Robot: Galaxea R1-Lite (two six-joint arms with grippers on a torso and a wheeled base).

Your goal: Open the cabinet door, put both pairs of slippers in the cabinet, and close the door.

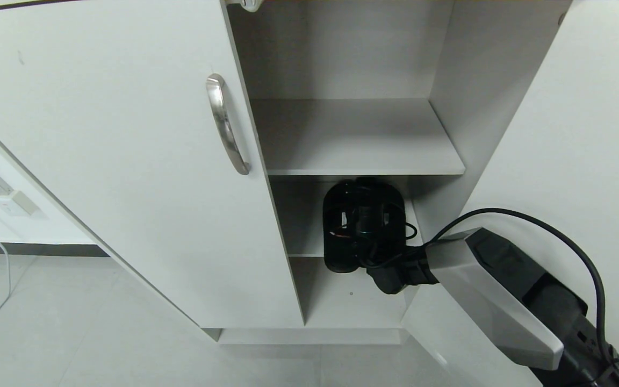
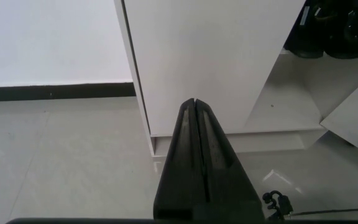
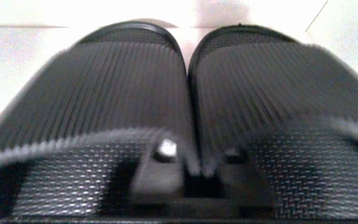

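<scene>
Black ribbed slippers — side by side — clamped in right jaws; left jaws closed, empty.

The right arm, a grey-white shell over black links with a thick black cable looped above it, stretches from the lower right forward and down, with its black wrist leading. The right gripper has its black fingers clamped on the touching inner edges of a pair of black ribbed rubber slippers. The left gripper is held low and points forward and slightly down, its two long black fingers pressed flat together with nothing between them.
</scene>
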